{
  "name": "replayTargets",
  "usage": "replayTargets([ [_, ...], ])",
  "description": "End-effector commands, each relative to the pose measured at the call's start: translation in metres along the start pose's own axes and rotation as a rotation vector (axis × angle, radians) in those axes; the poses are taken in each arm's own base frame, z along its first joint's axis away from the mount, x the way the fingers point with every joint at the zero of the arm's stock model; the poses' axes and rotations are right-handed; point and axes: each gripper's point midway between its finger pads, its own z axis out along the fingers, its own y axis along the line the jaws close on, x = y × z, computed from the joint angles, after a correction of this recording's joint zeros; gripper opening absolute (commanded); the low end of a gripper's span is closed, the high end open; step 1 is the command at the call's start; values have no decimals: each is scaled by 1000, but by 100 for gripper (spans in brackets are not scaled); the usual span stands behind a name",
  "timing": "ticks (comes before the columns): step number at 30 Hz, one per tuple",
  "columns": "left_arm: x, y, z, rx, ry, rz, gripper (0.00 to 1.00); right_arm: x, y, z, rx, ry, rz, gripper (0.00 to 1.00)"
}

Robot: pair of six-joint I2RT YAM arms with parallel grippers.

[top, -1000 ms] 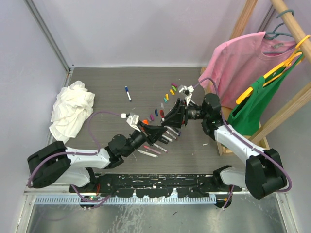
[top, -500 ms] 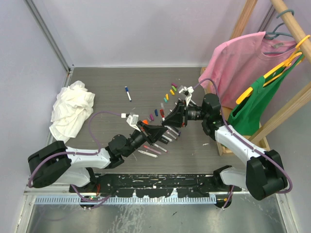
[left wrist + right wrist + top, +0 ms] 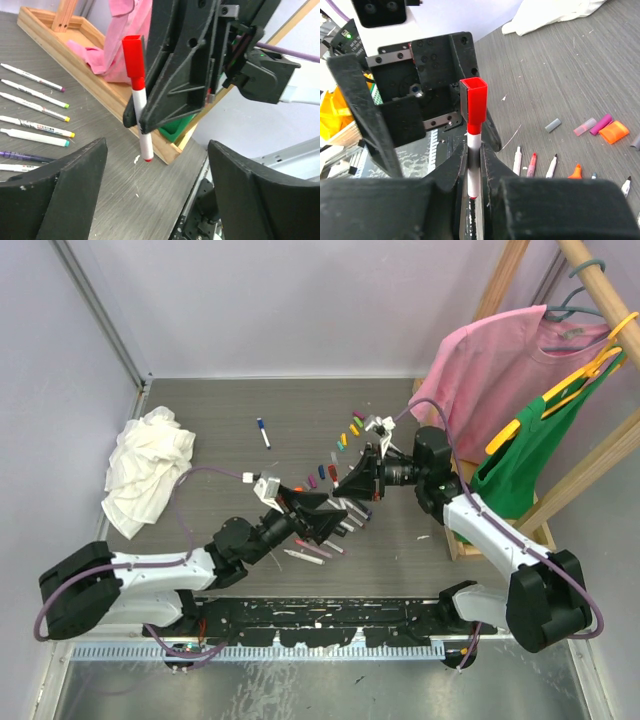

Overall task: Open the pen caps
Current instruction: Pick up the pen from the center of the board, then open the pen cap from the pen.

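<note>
— Where is the cap we want?
— The red cap (image 3: 473,102) sits on the pen (image 3: 474,145), raised above the surface (image 3: 560,75); our right pincer (image 3: 474,167) is clamped on its white barrel.
— It looks light, stiff and slick; we'd pinch its flat sides.
— Our left pincer (image 3: 157,150) gapes wide, touching nothing.

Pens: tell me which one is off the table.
The red-capped pen, clamped in the right pincer; the other pens lie flat on the table.
</note>
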Motion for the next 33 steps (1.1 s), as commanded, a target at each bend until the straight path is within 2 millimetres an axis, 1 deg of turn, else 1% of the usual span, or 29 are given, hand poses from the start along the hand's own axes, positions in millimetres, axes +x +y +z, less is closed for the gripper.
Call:
replayTargets([
  [1,-17,-8,-17,46,-10,114,92,-18,6,-1,16,1,-88,1],
  [2,-18,-11,-21,65,1,128,96,-16,4,-1,22,11,-82,1],
  [4,-25,-12,-25,80,32,148,100,-14,2,-1,30,32,-79,1],
  [8,-45,-6,-24,48,74,114,98,-11,-3,-1,34,68,-61,1],
  [12,-72,-12,-23,155,36,-6,99,-6,0,0,-6,103,-49,1],
  [14,-80,-11,-18,180,33,-57,100,-3,3,0,-33,117,-50,1],
  [16,-83,-12,-12,191,42,-84,93,-2,4,0,-47,123,-44,1],
  [19,-82,-17,-2,225,68,-116,82,-1,3,0,-46,129,-40,1],
  [22,-82,-19,7,239,77,-151,77,0,1,0,-42,131,-36,1],
  [24,-79,-16,13,230,87,-169,74,0,1,0,-41,134,-31,1],
  [28,-71,-6,23,198,108,-195,60,1,-1,1,-39,137,-26,1],
  [33,-61,3,31,155,148,-196,43,1,-4,1,-22,136,-23,1],
])
